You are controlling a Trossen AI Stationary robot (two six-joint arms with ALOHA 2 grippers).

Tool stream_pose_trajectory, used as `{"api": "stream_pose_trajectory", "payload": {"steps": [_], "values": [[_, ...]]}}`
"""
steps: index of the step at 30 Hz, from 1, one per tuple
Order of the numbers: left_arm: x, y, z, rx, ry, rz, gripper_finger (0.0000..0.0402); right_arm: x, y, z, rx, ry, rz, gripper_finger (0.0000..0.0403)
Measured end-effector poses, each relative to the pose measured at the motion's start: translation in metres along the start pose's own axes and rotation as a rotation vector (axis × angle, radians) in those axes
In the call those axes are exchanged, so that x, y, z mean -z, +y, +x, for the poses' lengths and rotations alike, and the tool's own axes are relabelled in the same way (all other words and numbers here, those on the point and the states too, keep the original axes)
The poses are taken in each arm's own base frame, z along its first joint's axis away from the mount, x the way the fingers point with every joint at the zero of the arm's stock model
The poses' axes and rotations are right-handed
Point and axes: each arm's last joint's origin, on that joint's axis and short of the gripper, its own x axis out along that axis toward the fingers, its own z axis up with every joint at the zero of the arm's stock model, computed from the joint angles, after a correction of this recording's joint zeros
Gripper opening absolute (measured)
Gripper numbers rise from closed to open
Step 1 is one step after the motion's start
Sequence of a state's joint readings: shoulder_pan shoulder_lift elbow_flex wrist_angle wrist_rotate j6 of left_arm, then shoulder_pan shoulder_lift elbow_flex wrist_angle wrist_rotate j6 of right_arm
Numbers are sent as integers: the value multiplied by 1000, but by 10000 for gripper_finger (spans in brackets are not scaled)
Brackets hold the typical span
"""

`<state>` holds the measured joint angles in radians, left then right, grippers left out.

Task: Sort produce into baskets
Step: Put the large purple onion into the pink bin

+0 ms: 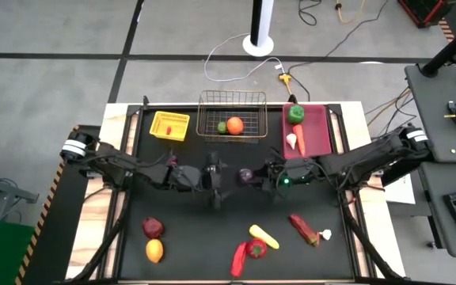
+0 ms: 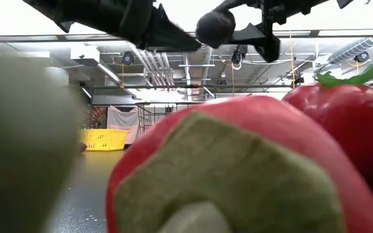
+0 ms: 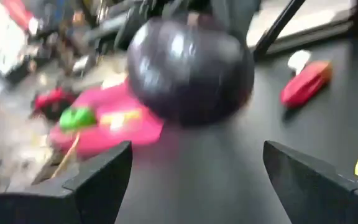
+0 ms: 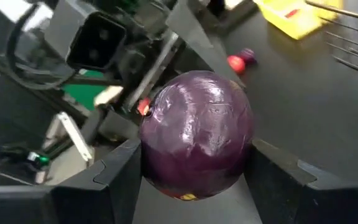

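A round, glossy purple fruit [image 4: 196,134] hangs in the air over the middle of the black table, clear of it [image 1: 246,174]. My right gripper [image 4: 194,152] is shut on it, reaching in from the table's right [image 1: 264,172]. My left gripper [image 3: 197,152] faces it from the left with its fingers wide open; the fruit [image 3: 190,68] sits just beyond their tips, apart from them. In the low view the fruit [image 2: 215,27] shows dark at the top, with an arm on either side of it. My right gripper pinches the purple fruit between its two fingers, one on each opposite side [image 4: 149,155]. The fingers come roughly level from the table's right. The fruit is lifted clear of the table.
At the far edge stand a yellow tray [image 1: 179,119], a wire basket [image 1: 232,96] with an orange and a green piece, and a pink bin [image 1: 321,131] with a green pepper. Loose produce lies near the front: a lemon [image 1: 154,250], a red pepper [image 1: 256,248], and a red piece [image 1: 303,229].
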<state>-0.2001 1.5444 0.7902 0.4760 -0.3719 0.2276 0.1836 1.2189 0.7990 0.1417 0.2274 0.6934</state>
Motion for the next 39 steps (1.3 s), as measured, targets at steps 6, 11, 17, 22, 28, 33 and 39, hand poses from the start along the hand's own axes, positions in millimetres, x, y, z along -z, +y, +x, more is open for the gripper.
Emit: {"api": "stream_pose_trajectory", "payload": {"steps": [6, 11, 17, 22, 28, 33, 39], "values": [[8, 5, -10, -75, 160, -33, 336, -25, -17, -22, 288, 128, 10, 233], [-1, 12, -19, -103, 135, -53, 333, -58, -43, -44, 700, 241, -15, 234], [-7, 17, -30, -106, 138, -112, 333, -87, -91, -66, 1067, 380, 56, 233], [-9, 20, -35, -108, 144, -129, 333, -91, -142, -76, 1205, 519, 187, 235], [-10, 20, -37, -109, 142, -130, 333, -78, -195, -81, 1311, 609, 285, 236], [-9, 20, -36, -109, 143, -143, 333, -69, -220, -78, 1326, 617, 299, 247], [-9, 21, -36, -127, 145, -142, 333, -70, -237, -73, 1363, 603, 264, 257]]}}
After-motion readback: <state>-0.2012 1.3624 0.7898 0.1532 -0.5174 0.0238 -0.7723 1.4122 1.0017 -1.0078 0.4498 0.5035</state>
